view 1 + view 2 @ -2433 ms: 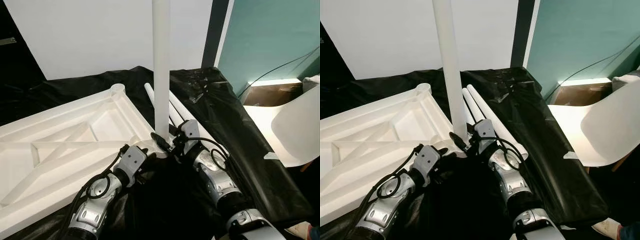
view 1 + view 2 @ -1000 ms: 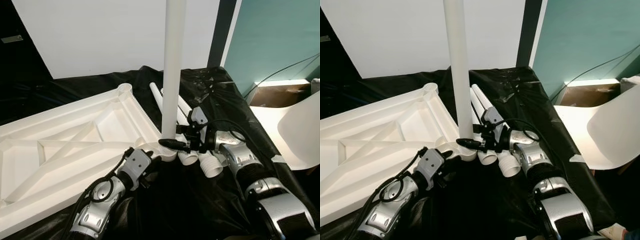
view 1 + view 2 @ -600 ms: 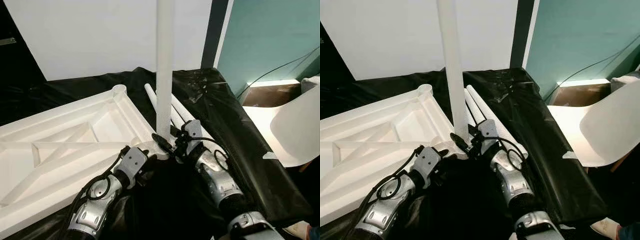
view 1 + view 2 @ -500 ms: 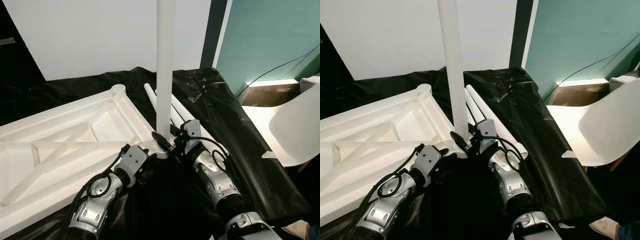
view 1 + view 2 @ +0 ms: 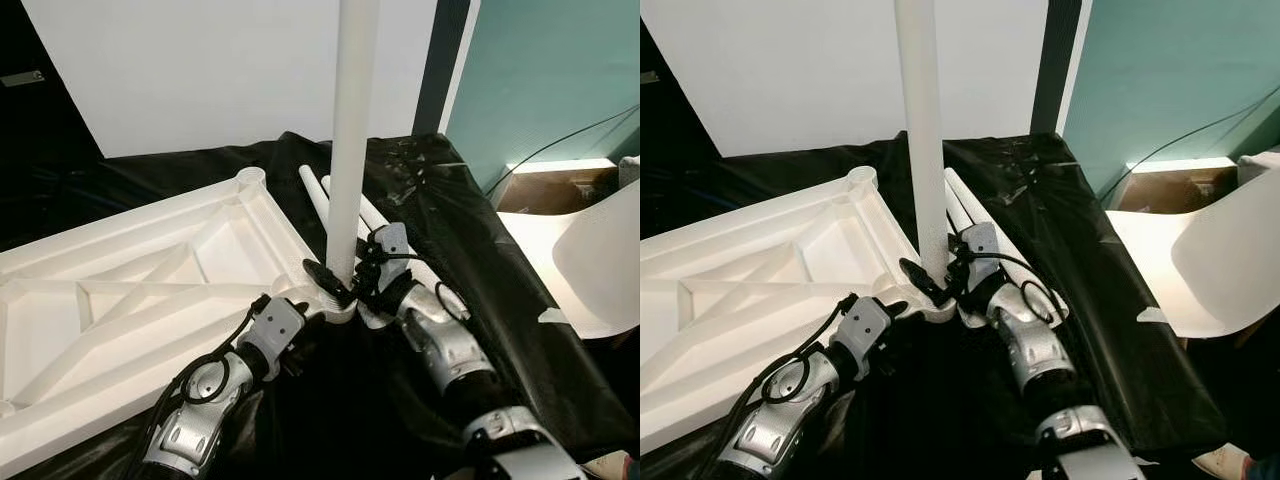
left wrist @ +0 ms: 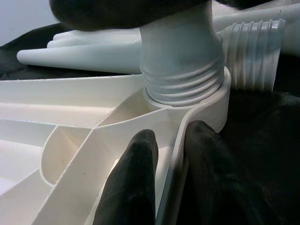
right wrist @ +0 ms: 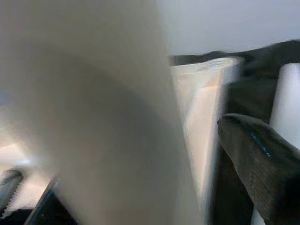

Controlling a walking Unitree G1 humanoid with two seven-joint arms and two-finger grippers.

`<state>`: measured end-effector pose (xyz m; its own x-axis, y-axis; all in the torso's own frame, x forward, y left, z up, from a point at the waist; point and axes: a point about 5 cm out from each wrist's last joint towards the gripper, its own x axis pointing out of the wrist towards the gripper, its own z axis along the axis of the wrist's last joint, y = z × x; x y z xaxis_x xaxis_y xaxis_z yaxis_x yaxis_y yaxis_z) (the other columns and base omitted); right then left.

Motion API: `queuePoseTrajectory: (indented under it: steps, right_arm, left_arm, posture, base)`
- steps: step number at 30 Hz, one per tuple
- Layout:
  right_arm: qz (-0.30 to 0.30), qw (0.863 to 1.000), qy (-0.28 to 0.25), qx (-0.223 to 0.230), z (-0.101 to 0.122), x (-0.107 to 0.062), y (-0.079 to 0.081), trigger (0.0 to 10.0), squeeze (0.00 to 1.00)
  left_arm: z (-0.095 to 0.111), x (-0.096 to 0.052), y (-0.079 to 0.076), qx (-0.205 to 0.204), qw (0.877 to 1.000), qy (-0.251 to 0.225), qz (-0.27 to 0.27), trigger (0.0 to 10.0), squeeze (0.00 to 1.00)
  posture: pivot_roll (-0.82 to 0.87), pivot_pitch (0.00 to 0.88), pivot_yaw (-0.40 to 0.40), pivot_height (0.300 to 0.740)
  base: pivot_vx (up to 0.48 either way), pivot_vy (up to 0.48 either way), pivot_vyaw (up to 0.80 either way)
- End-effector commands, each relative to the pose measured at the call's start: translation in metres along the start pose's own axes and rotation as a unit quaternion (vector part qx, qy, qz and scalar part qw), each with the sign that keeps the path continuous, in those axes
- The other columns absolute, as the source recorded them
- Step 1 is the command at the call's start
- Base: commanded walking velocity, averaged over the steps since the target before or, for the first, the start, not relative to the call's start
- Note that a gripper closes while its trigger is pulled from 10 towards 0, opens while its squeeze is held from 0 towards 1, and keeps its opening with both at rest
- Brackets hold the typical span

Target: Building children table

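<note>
Black plastic sheet [image 5: 470, 250] spread over the work surface, crinkled, glossy. White wall [image 5: 200, 70] behind, a dark vertical strip beside it, then a teal wall [image 5: 560, 80] on the robot's right. A cable runs down the teal wall. White chair [image 5: 600, 260] at far right, off the sheet.

White tabletop [image 5: 150, 290] lies upside down on the sheet, ribs and diagonal braces facing up, round sockets at its corners. One white leg [image 5: 352, 130] stands upright in the near corner socket [image 6: 206, 108]; its threaded end sits partly in the ring, several threads visible above the rim in the left wrist view. Spare legs [image 5: 975, 215] lie side by side on the sheet just behind that corner, threaded ends toward the robot.

Left gripper [image 6: 168, 159] pinches the tabletop's edge rib just below the socket, one finger [image 6: 136, 183] inside the frame, the other outside, pressed against the rib.

Right gripper [image 5: 345, 282] at the base of the upright leg, fingers open around it just above the socket; leg looms blurred and close in the right wrist view.
</note>
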<state>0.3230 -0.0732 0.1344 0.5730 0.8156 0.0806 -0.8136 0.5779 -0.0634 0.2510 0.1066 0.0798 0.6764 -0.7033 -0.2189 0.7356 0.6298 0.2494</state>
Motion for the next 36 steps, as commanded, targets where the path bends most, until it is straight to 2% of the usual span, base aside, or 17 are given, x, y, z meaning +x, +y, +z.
queuePoseTrajectory:
  steps: [1,3,5,8,9,10,16,24,25,26,28,29,30,34,36]
  right_arm:
    - [0.076,0.997,0.013,-0.010,0.002,-0.003,0.001,10.0,0.00]
    - [0.099,0.995,0.023,-0.019,0.003,-0.005,-0.002,10.0,0.00]
    - [0.136,0.988,0.055,-0.050,0.006,-0.007,-0.013,9.9,0.00]
    - [0.144,0.986,0.064,-0.057,0.007,-0.008,-0.015,9.9,0.00]
    - [0.153,0.984,0.070,-0.057,0.009,-0.008,-0.018,4.6,0.00]
    - [0.160,0.983,0.073,-0.054,0.011,-0.007,-0.020,0.0,0.00]
    - [0.193,0.978,0.069,-0.041,0.018,-0.006,-0.024,0.0,0.00]
    - [0.163,0.985,0.059,-0.018,0.006,-0.006,-0.018,0.0,0.00]
    - [0.121,0.992,0.036,-0.006,0.002,-0.003,-0.012,0.0,0.00]
    - [0.054,0.999,0.004,0.003,-0.002,0.000,-0.006,0.0,0.00]
    - [-0.069,0.997,-0.042,0.017,-0.008,-0.002,0.001,0.0,0.00]
    - [-0.096,0.994,-0.051,0.018,-0.009,-0.004,0.001,0.0,0.00]
    - [-0.096,0.994,-0.051,0.018,-0.009,-0.004,0.001,0.0,0.00]
    - [-0.219,0.972,-0.081,0.033,-0.007,-0.008,-0.006,0.0,0.00]
    - [-0.231,0.969,-0.087,0.032,-0.005,-0.008,-0.006,0.0,0.00]
  left_arm:
    - [-0.028,-0.002,-0.024,-0.029,0.995,0.063,-0.067,10.0,0.00]
    - [-0.028,-0.001,-0.024,-0.030,0.995,0.064,-0.067,10.0,0.00]
    - [-0.028,-0.001,-0.023,-0.028,0.995,0.063,-0.067,10.0,0.00]
    - [-0.028,-0.001,-0.023,-0.028,0.995,0.063,-0.067,10.0,0.00]
    - [-0.028,-0.001,-0.023,-0.027,0.995,0.064,-0.066,10.0,0.00]
    - [-0.028,-0.001,-0.023,-0.027,0.995,0.064,-0.066,10.0,0.00]
    - [-0.029,-0.003,-0.023,-0.028,0.996,0.065,-0.061,10.0,0.00]
    - [-0.030,-0.003,-0.025,-0.030,0.996,0.065,-0.061,10.0,0.00]
    - [-0.030,-0.003,-0.025,-0.029,0.996,0.065,-0.061,10.0,0.00]
    - [-0.030,-0.002,-0.024,-0.029,0.996,0.065,-0.060,10.0,0.00]
    - [-0.029,-0.001,-0.024,-0.029,0.996,0.064,-0.059,10.0,0.00]
    - [-0.029,-0.001,-0.024,-0.029,0.996,0.064,-0.059,10.0,0.00]
    - [-0.029,-0.001,-0.024,-0.029,0.996,0.064,-0.059,10.0,0.00]
    - [-0.031,-0.004,-0.022,-0.030,0.996,0.066,-0.058,10.0,0.00]
    - [-0.031,-0.004,-0.022,-0.030,0.996,0.066,-0.059,10.0,0.00]
  posture:
    - [0.15,0.000,-0.003,0.740]
    - [0.15,0.000,-0.003,0.740]
    - [0.16,0.000,-0.004,0.740]
    - [0.16,0.000,-0.004,0.740]
    - [0.16,0.000,-0.007,0.740]
    - [0.17,0.000,-0.009,0.740]
    - [0.17,0.000,-0.013,0.740]
    - [0.17,0.000,-0.013,0.740]
    - [0.18,0.000,-0.015,0.740]
    - [0.18,0.000,-0.014,0.740]
    - [0.18,0.000,-0.012,0.740]
    - [0.18,0.000,-0.012,0.740]
    - [0.18,0.000,-0.012,0.740]
    - [0.17,0.000,-0.006,0.740]
    - [0.17,0.000,-0.006,0.740]
  base:
    - [0.000,0.000,0.00]
    - [0.000,0.000,0.00]
    - [0.000,0.000,0.00]
    - [0.000,0.000,0.00]
    - [0.000,0.000,0.00]
    - [0.000,0.000,0.00]
    - [0.000,0.000,0.00]
    - [0.000,0.000,0.00]
    - [0.000,0.000,0.00]
    - [0.000,0.000,0.00]
    - [0.000,0.000,0.00]
    - [0.000,0.000,0.00]
    - [0.000,0.000,0.00]
    - [0.000,0.000,0.00]
    - [0.000,0.000,0.00]
